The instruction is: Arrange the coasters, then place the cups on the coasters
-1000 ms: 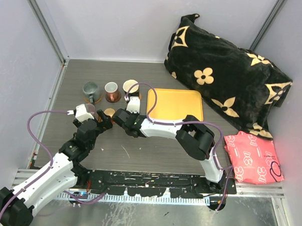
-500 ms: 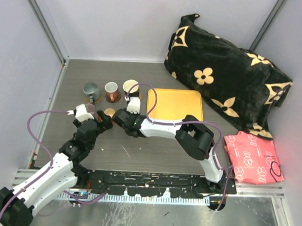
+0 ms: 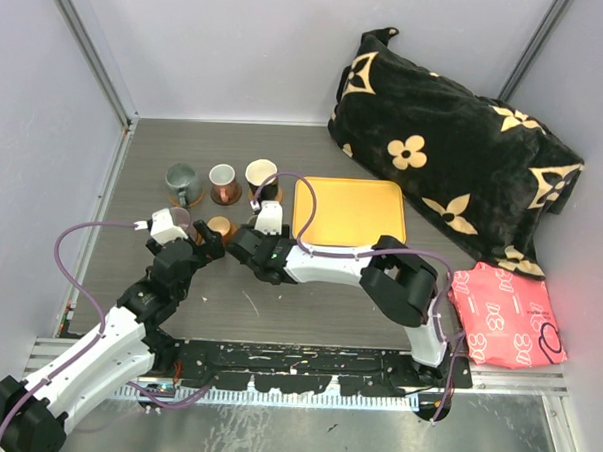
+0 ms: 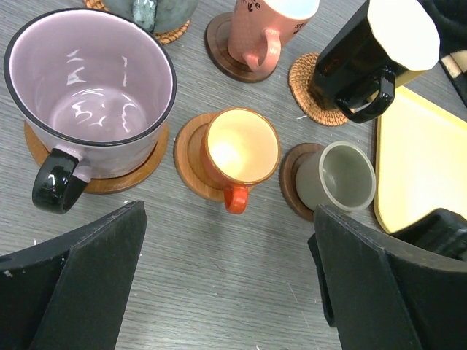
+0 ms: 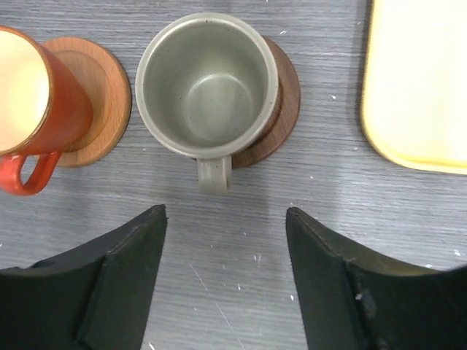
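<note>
The grey cup [image 5: 206, 84] stands upright on a dark coaster [image 5: 286, 98] just ahead of the right fingers [image 5: 128, 270], its handle pointing back into the gap between them. Those fingers are parted fairly wide and touch neither cup nor handle, so they hold nothing. The cup looks set toward the coaster's left side, though fully on it.

The step in hand seems to be leaving this cup. The retreat should go straight back and up along the line of the handle, without closing until the tips are behind it, since a sideways drift could hook the handle and drag the cup off.

An orange cup [image 5: 29, 95] on its own coaster [image 5: 106, 91] sits just ahead-left of the right fingers, its handle near the left tip. The tray [image 5: 416, 80] lies ahead-right.

The left fingers [image 4: 95, 270] are wide and empty, with the purple mug [image 4: 91, 80] ahead-left of them. From that view, all 6 cups appear to be on coasters.
</note>
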Robot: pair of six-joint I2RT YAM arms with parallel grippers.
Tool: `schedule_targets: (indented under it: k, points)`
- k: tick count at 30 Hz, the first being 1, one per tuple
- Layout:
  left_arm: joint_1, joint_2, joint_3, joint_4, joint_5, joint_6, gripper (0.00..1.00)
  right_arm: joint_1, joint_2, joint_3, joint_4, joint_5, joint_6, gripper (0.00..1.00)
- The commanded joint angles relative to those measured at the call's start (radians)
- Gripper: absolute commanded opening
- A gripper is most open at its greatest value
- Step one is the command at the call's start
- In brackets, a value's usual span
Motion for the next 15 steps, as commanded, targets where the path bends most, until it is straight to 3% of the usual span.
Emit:
schedule_targets:
  k: [1, 5, 7, 9, 15]
  points:
    - [0.001, -0.022, -0.005, 0.053, 0.0, 0.03, 0.98, 0.011, -0.154, -0.035, 0.018, 0.069, 0.003, 0.76]
    - [0.001, -0.023, -0.012, 0.06, -0.005, 0.043, 0.98, 0.015, -0.225, -0.088, 0.018, 0.09, -0.025, 0.84]
    - [0.001, -0.02, -0.012, 0.062, -0.005, 0.047, 0.98, 0.015, -0.27, -0.119, 0.018, 0.106, -0.045, 0.95]
    - [0.001, -0.016, -0.012, 0.07, 0.001, 0.057, 0.98, 0.015, -0.323, -0.156, 0.021, 0.131, -0.072, 0.99]
    - [0.001, 0.01, -0.013, 0.085, 0.001, 0.077, 0.98, 0.006, -0.535, -0.292, 0.054, 0.225, -0.176, 1.0]
